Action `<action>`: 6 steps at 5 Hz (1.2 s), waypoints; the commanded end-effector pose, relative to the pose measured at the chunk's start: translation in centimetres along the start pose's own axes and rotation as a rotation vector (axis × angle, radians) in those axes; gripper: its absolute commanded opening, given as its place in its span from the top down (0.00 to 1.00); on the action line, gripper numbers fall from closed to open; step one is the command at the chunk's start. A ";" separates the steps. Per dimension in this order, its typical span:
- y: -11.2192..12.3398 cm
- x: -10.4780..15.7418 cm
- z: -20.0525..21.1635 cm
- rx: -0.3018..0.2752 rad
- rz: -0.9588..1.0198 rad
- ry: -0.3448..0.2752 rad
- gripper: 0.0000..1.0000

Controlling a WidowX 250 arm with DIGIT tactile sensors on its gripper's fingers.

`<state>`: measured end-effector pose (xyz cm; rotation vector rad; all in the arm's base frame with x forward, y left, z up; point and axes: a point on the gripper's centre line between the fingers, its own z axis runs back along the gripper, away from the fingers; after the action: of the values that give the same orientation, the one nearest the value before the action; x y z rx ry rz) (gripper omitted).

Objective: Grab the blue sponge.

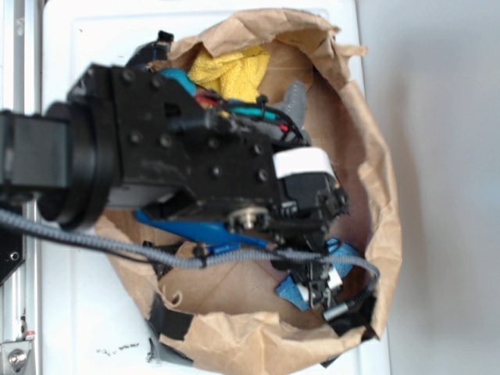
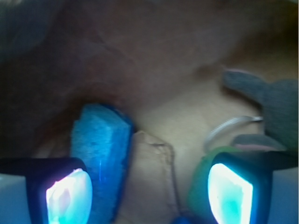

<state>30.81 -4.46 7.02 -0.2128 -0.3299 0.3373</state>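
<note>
lying just inside the open hand's (image 2: 149,191) left finger, blue sponge (image 2: 100,149) w/ nothing gripped.

The arm (image 1: 156,148) covers part of the bag (image 1: 375,156). The wrist view is blurry, and its lower edge cuts off the sponge (image 2: 100,149) and both fingers (image 2: 67,196).

A white desk (image 1: 86,312) carries everything here. Directly on it sits a crumpled brown paper bag (image 1: 375,156), its mouth open and its rim rolled over, patched with black tape along the lower edge. The bag covers most of the desk's width and reaches close to its right edge. A few small dark specks mark the desk's lower left part.
</note>
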 end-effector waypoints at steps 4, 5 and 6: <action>-2.1 -0.2 0.3 -0.001 -0.094 -0.054 0.00; -1.4 0.5 2.5 -0.057 -0.102 -0.076 0.00; -0.2 1.7 1.4 -0.076 -0.075 -0.046 0.00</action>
<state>30.90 -4.39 7.41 -0.2612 -0.3530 0.2518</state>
